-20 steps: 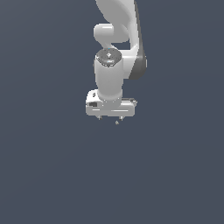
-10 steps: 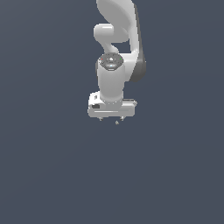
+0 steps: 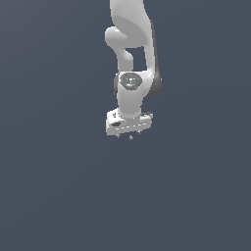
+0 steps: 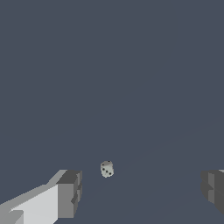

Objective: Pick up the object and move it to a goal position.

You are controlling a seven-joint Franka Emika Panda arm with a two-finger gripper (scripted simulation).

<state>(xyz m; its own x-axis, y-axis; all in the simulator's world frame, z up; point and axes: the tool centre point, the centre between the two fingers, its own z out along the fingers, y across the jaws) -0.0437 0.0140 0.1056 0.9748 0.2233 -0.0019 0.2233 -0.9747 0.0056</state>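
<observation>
Start with the white Panda arm [image 3: 131, 54]: you see it reaching straight down from the top of the exterior view, wrist vertical, over a flat dark blue-grey ground [image 3: 54, 196]. That ground fills both pictures without an edge, a wall or any other furniture, so you have no landmark to steer by, and no goal marker shows anywhere.

At the end of the arm, your gripper [image 3: 128, 136] hangs low, its pale body broadside to the exterior camera. In the wrist view its two grey fingers [image 4: 70, 192] stand well apart with bare ground between them, so the jaws are spread wide and hold nothing.

The object, a small pale die [image 4: 106, 169] with dark pips, rests on the ground between the fingers, nearer one finger than the other and touching neither. From outside it is only a speck [image 3: 131, 138] just under the gripper.

By my reading you are at the approach stage: the alignment looks nearly done, while the last descent, the closing, the lift and the carry to the goal all remain.
</observation>
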